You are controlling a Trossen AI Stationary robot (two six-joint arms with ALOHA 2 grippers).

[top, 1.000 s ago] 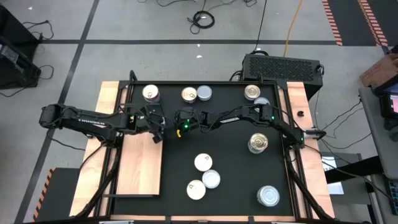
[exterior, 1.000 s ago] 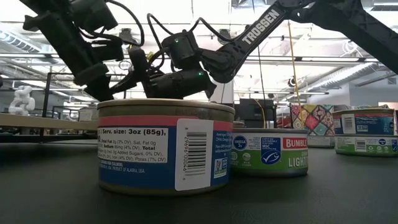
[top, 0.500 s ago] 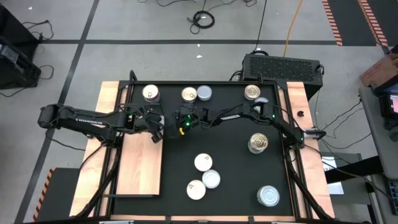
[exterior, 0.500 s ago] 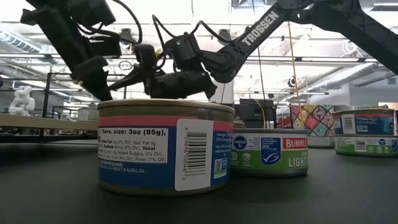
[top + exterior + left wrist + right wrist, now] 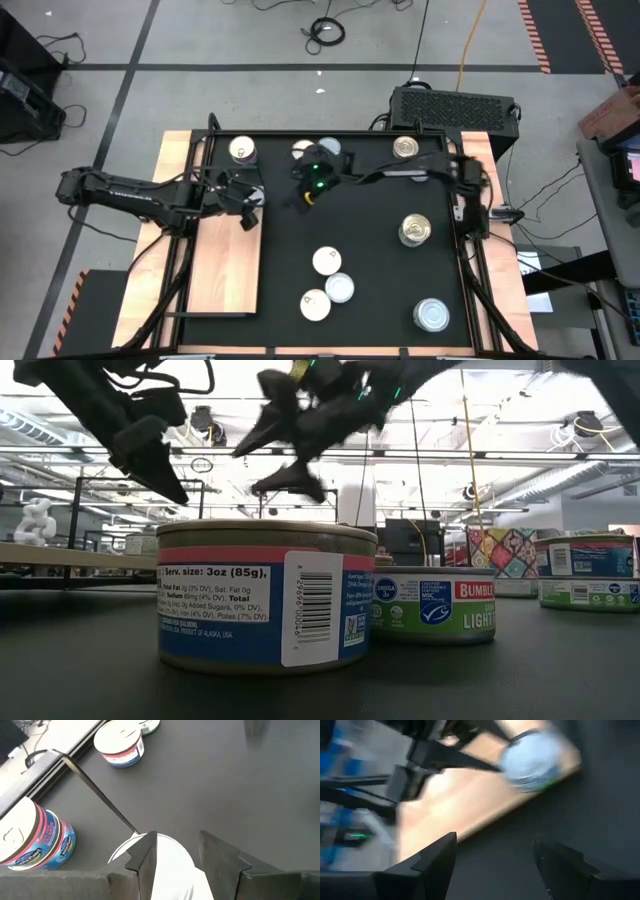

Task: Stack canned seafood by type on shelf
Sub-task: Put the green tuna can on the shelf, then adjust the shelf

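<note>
My left gripper (image 5: 250, 205) (image 5: 177, 850) is open just above a white-topped can (image 5: 167, 865) on the far right corner of the wooden shelf (image 5: 225, 265). The right wrist view shows that can (image 5: 535, 757) blurred against the board. My right gripper (image 5: 302, 197) (image 5: 495, 845) hangs open above the black mat, to the right of the left gripper, with nothing between its fingers. Loose cans stand along the mat's far edge (image 5: 242, 150) (image 5: 327, 149) (image 5: 405, 148) and in a group near the front (image 5: 327, 261). My left gripper holds its two fingers apart over the white-topped can; the pale lid (image 5: 172, 857) shows in the gap and past one finger (image 5: 145, 855). The fingers slant down from the table's left. The can rests on the board.
More cans stand at the right (image 5: 415, 230) and the near right (image 5: 433, 315). In the low view a blue-and-pink can (image 5: 265, 595) fills the front, with a green-labelled one (image 5: 435, 605) behind it. Bare mat (image 5: 370, 210) lies in the middle.
My right gripper has drawn away from my left gripper, rising quickly and going toward the table's far right while rolling; it stays open. My left gripper has risen a little without the can.
</note>
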